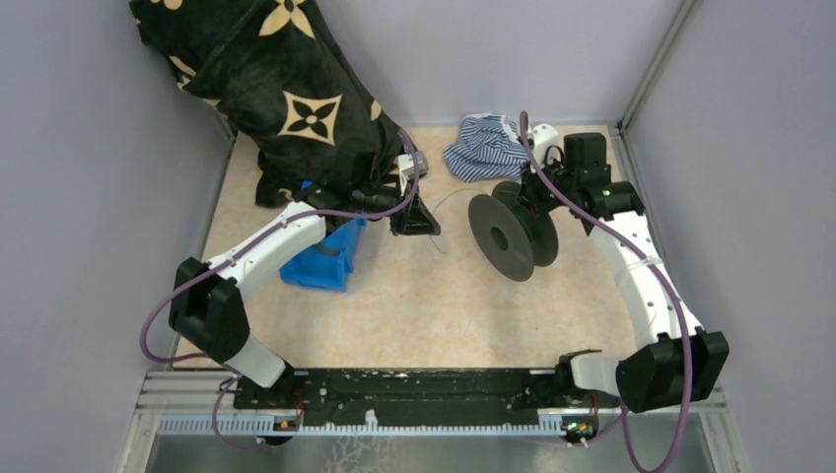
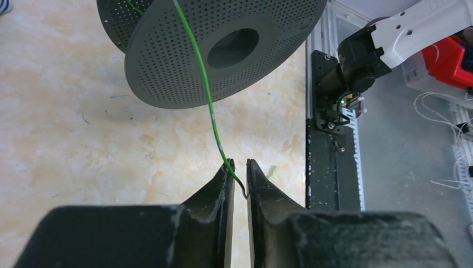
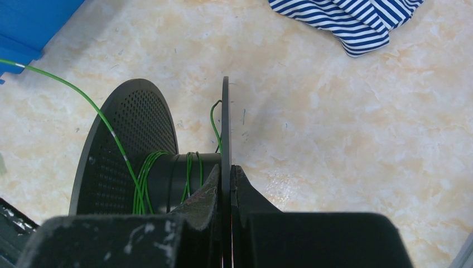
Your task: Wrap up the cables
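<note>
Green cable (image 2: 211, 111) slanting from spool (image 2: 167, 61) into near-shut left pincer (image 2: 240, 163), grip unclear; right pincer (image 3: 226, 169) clenched on spool rim.

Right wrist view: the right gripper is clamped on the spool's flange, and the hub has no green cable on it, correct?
Not quite: the hub is not bare. The right wrist view shows several turns of the green cable wound around the hub of the spool. The right gripper is indeed clamped on the flange.

The top camera looks down over the whole table (image 1: 434, 305). Both wrist cameras sit close, sharing the spool (image 2: 223, 50) and the cables (image 2: 211, 111).
</note>
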### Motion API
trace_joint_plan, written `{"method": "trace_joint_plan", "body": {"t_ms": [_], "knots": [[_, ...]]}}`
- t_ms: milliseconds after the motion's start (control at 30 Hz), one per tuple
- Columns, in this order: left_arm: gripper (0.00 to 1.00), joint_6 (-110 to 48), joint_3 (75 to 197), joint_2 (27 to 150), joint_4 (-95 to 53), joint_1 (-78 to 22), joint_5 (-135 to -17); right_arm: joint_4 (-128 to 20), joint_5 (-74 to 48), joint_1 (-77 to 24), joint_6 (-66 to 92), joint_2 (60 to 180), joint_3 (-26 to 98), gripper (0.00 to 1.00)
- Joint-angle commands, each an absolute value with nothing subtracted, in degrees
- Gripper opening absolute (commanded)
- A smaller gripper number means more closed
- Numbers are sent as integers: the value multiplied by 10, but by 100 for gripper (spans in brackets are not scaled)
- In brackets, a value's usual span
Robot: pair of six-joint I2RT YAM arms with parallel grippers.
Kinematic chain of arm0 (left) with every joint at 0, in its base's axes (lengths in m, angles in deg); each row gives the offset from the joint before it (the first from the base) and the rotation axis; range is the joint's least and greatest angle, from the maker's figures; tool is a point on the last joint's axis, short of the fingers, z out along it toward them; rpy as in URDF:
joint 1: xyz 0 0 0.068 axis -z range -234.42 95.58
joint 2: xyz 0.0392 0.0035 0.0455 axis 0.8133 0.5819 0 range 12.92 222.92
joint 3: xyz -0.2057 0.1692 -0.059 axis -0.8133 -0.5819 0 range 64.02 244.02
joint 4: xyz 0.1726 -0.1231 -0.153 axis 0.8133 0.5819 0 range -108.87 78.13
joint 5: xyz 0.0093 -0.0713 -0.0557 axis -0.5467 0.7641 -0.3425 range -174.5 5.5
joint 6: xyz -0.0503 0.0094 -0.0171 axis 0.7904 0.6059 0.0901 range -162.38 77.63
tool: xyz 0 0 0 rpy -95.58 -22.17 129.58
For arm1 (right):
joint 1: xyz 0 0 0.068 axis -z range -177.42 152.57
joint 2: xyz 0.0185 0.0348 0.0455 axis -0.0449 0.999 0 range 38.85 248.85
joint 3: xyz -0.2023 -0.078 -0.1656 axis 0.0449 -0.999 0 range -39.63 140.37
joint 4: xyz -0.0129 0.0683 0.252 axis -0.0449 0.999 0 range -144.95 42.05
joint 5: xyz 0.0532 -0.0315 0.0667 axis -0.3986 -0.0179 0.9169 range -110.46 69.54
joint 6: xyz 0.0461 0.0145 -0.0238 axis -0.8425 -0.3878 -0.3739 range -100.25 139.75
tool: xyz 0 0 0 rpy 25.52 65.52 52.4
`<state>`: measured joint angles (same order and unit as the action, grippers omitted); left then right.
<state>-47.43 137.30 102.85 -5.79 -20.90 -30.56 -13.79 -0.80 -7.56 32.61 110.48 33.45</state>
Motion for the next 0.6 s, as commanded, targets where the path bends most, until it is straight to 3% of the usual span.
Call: {"method": "trace_joint_plan", "body": {"t_ms": [0, 67, 333, 567], "knots": [[9, -480, 1381, 1032, -82, -208, -305, -178, 3, -80, 315, 1077, 351, 0], [0, -487, 1382, 1031, -83, -209, -320, -175, 7, -80, 316, 1077, 354, 0], [0, -476, 1388, 1051, -124, -238, -431, -160, 43, -81, 313, 1063, 371, 0], [0, -420, 1446, 1134, -144, -255, -459, -152, 111, -81, 282, 1079, 416, 0]]}}
